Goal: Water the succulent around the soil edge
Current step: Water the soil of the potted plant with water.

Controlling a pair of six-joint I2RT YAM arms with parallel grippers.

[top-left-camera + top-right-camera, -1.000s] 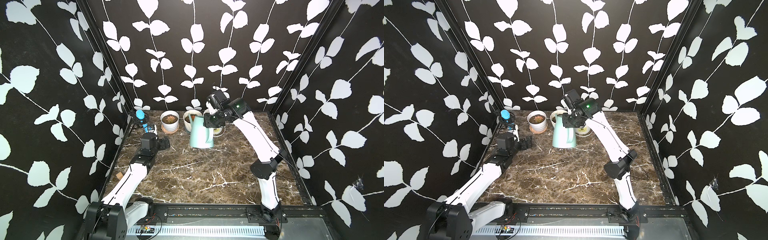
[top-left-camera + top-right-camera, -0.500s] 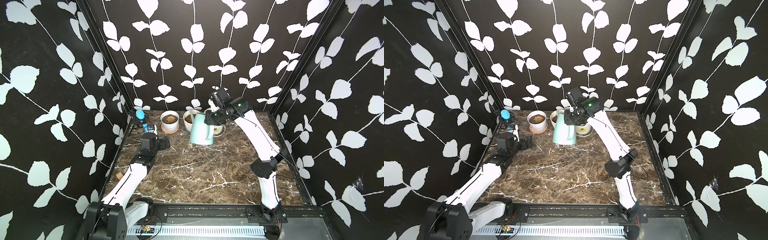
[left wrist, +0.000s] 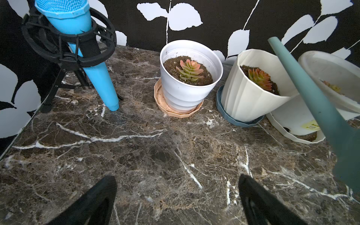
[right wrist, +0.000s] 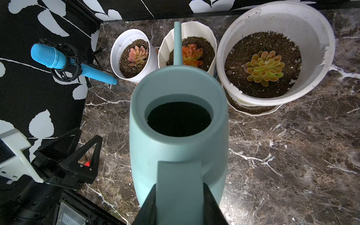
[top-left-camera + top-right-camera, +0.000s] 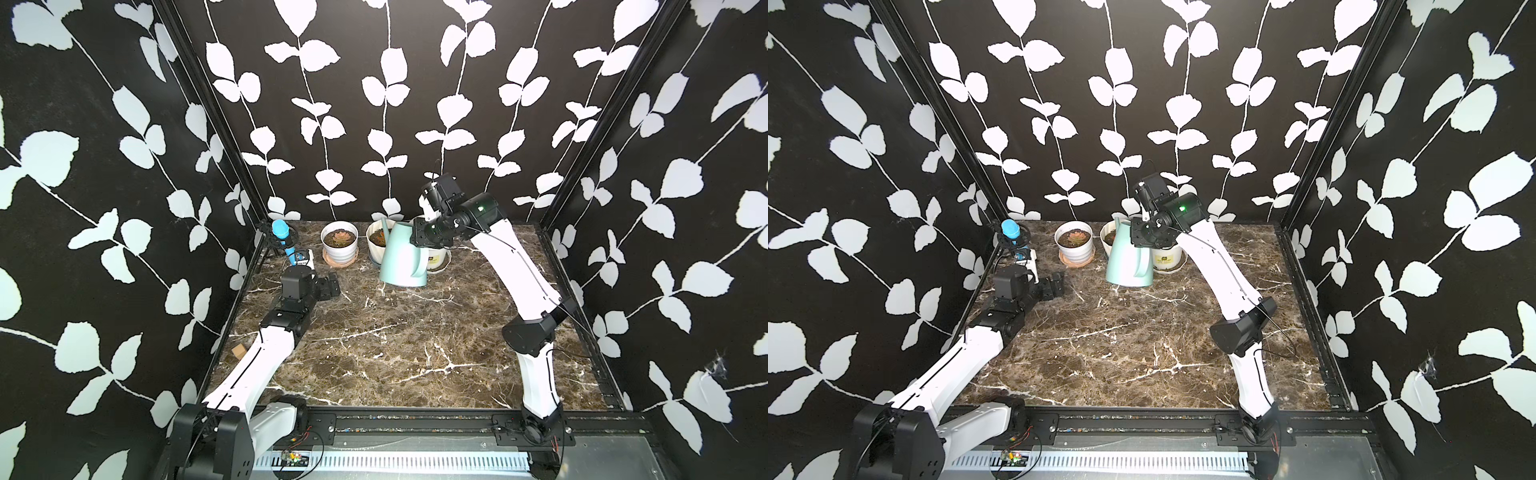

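Desk of brown, white-veined marble [image 5: 374,353] carries everything; nearest is the left tool [image 5: 328,286], its black fingers [image 3: 101,196] spread wide with nothing between them, aimed toward the pots. Past it stands the pale teal plastic watering can [image 5: 401,262], just in front of the pots, and the right tool [image 4: 179,198] is clamped on its flat strap handle [image 4: 179,175] from above. Whether the can's base touches the desk or hangs just clear, I cannot tell. It looks like stiff, smooth moulded plastic, unlikely to give under the grip but apt to pivot if pinched loosely. The handle is the sensible hold. Its weight depends on the water, and the mouth shows only darkness, so the fill is unknown; slosh may shift the load. The long narrow spout [image 4: 177,42] appears to reach over the ribbed cream pot [image 5: 374,247], where an orange-pink succulent [image 4: 191,54] sits in dark soil [image 4: 206,44]. The spout covers part of that soil edge, and no stream is visible. Beside it are a small round white pot [image 5: 340,245] and a large white tub with a yellow label [image 5: 436,257], partly hidden behind the can in both top views. Farthest left, a blue microphone [image 5: 280,232] stands in the back corner.
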